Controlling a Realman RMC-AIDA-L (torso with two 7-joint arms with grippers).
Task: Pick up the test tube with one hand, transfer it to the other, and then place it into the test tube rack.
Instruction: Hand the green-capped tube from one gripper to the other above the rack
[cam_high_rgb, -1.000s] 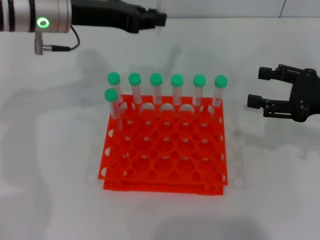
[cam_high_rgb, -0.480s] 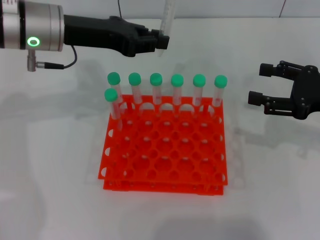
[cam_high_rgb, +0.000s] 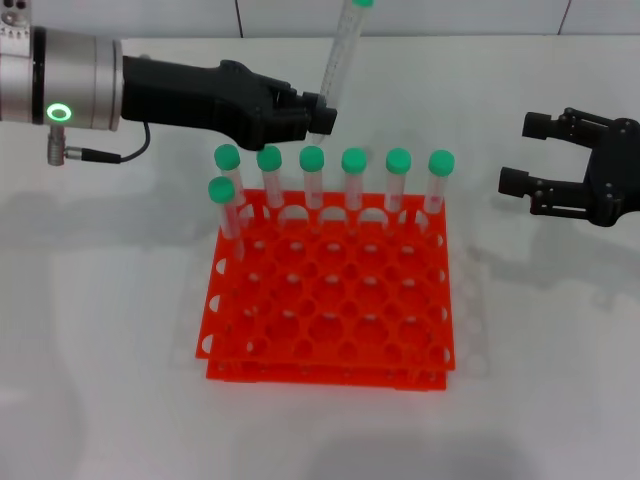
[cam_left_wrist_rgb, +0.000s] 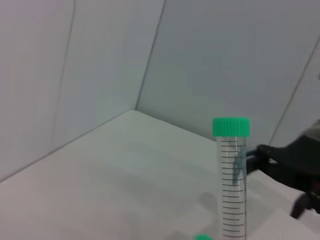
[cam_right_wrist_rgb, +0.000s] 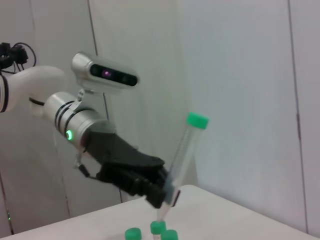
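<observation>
Test tube (cam_high_rgb: 337, 58) is up in the air behind the test tube rack (cam_high_rgb: 330, 300), tilted, green cap uppermost and partly past the top edge of the head view. Left pincer (cam_high_rgb: 318, 112) is clamped on its lower end, so most of the clear barrel stands free above the fingers. Looks light, stiff, smooth plastic, likely slippery; held only near the tip it could pivot. Best spot for the receiving grip: mid to upper barrel below the cap, well clear of the left fingers.

Right pincer (cam_high_rgb: 522, 155) hangs with its fingers spread apart, off to the right of the rack, above the table (cam_high_rgb: 560, 380), well apart from the tube. Nothing between the two pincers, so open room for the handover behind the rack.

Rack: seven capped tubes (cam_high_rgb: 355, 185) upright, six in the back row, one just in front at the left end. Remaining holes free; the front rows give the easiest drop-in away from those caps.
</observation>
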